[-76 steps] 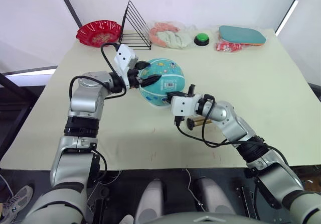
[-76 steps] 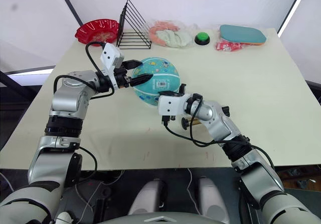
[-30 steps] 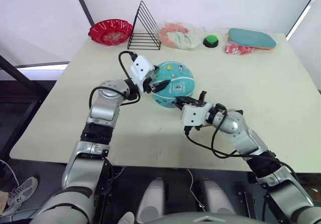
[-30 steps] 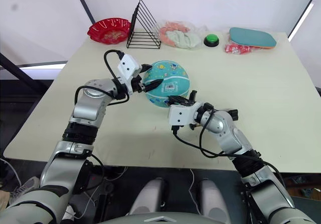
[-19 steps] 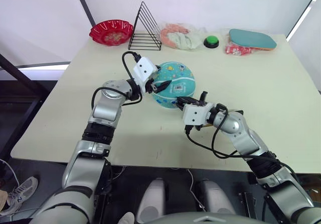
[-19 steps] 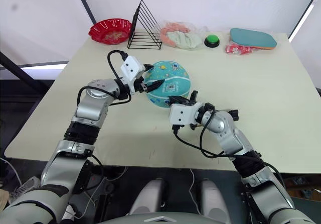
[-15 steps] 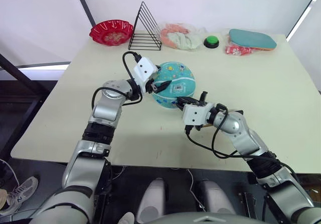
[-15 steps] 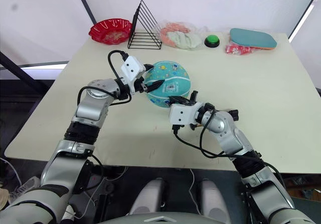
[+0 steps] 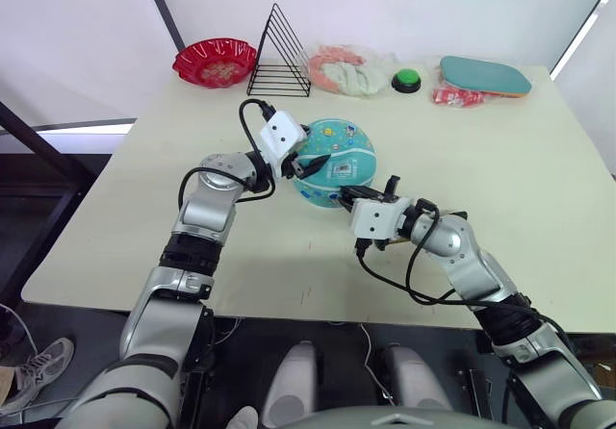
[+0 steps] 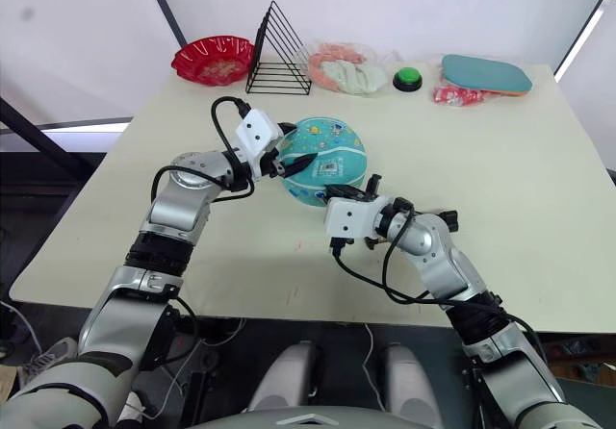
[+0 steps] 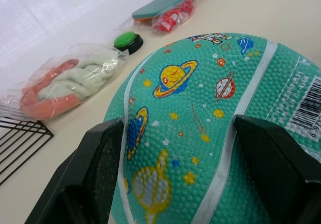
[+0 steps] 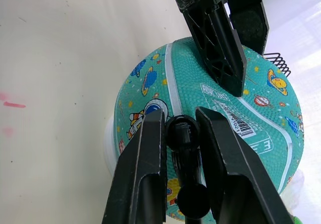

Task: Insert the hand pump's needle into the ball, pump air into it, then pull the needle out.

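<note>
The teal ball (image 9: 337,158), printed with cartoons and a barcode sticker, rests on a white base (image 12: 107,148) at the table's middle. My left gripper (image 9: 310,155) is at its left side, and both black fingers (image 11: 98,171) press against the ball's skin. At the ball's near side, my right gripper (image 12: 180,114) is shut on the hand pump's black hose end (image 12: 181,133), which points at the ball. The tip touches or nearly touches the rubber. The needle itself is hidden, and so is the pump's barrel, behind the right wrist.
Along the far edge of the table stand a red bowl (image 9: 215,62), a black wire rack (image 9: 279,54), a bag of cloth (image 9: 342,68), a green button (image 9: 405,81) and a teal paddle (image 9: 484,73) on a red packet (image 9: 456,95).
The whole picture has shifted with the camera. Over the last second my left gripper has moved down a little at the ball, while the right one has stayed about where it was.
</note>
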### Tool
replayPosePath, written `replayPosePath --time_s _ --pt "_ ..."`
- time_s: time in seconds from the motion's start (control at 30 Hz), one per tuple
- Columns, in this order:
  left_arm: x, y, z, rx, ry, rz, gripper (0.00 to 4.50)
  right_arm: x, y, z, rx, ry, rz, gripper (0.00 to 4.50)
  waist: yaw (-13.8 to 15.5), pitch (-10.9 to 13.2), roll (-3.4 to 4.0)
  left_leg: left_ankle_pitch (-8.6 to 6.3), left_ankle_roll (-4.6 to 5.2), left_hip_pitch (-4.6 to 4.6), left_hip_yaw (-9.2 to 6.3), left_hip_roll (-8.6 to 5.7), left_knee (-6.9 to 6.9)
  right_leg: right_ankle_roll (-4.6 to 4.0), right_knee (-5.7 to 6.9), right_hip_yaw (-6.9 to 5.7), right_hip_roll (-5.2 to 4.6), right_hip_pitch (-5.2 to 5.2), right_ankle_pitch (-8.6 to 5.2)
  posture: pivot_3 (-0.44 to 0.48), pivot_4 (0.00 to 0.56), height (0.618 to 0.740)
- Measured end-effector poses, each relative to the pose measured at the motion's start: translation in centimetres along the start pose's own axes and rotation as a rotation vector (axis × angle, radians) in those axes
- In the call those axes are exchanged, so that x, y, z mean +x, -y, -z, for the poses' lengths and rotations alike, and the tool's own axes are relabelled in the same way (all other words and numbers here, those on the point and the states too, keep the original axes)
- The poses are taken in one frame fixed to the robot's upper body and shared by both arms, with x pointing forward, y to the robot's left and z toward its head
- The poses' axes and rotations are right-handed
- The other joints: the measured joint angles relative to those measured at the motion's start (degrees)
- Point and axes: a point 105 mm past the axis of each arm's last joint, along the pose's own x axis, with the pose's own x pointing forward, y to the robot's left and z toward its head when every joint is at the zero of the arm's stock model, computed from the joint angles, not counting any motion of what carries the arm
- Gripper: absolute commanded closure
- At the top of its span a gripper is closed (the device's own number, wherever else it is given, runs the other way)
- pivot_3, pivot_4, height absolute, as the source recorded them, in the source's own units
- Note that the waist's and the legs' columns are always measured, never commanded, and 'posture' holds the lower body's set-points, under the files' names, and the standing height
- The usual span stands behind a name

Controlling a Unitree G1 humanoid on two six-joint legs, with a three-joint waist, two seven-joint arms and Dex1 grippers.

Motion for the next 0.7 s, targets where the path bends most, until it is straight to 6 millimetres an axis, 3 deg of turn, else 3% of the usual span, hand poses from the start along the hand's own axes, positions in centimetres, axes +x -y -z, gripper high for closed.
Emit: replayPosePath --time_s 0.7 --pt "0.13 -0.01 0.2 0.0 -0.007 0.0 0.81 -0.34 0.05 -0.36 0.03 0.014 -0.01 4.09 0.0 0.0 0.0 0.0 0.0 0.0 0.0 0.0 0.0 0.06 -0.03 -0.01 -0.01 0.01 -0.03 0.0 0.15 0.74"
